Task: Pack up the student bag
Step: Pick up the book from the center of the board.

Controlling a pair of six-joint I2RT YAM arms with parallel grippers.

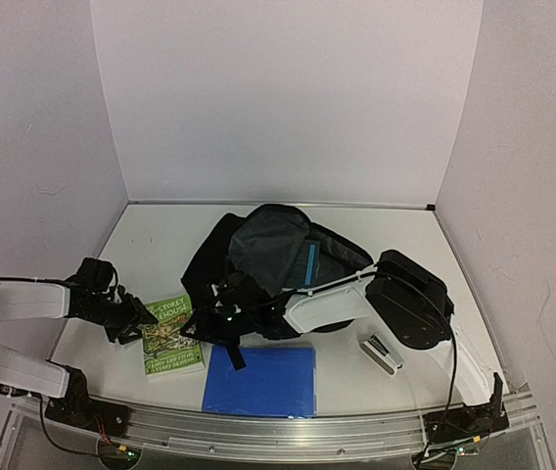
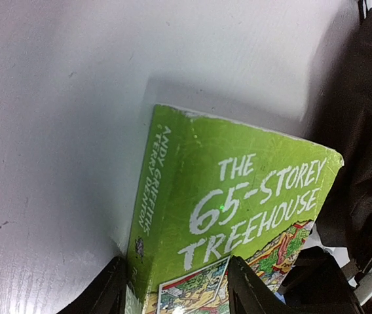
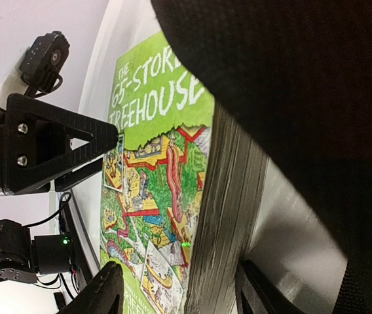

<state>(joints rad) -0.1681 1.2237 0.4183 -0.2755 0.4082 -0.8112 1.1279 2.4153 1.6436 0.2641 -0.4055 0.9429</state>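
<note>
- White table [image 1: 141,245] and plain pale walls [image 1: 288,98] fill the overhead view, with a metal rail [image 1: 278,429] along the near edge.
- Nearest the rail lies a blue folder [image 1: 260,382] with no readable marking.
- Just left of it lies a green book [image 1: 172,336]. From overhead its lettering is only partly readable.
- The left wrist view gives the cover as "THE 65-STOREY TREEHOUSE" and the spine as "ANDY GRIFFITHS" and "TERRY DENTON". The lower cover is cut off by the frame.
- The left gripper [image 2: 173,289] has its fingers apart on either side of the book's spine corner. I cannot tell whether they press on it.
- The right gripper [image 3: 181,291] has its fingers set either side of the book's page edge. I cannot tell whether they clamp it.
- The right wrist view shows the stacked pages, the cartoon drawing on the cover and the other arm's black fingers at the book's far side.
- A small grey object [image 1: 384,352] lies right of the folder, too small to name.
- The student bag [image 1: 268,255] lies mid-table behind the book and folder, its near edge hidden by the right arm.
- A blue strip [image 1: 309,262] shows at the bag's opening, and what it is cannot be made out.
- In the right wrist view the bag's black fabric covers the end of the title.
</note>
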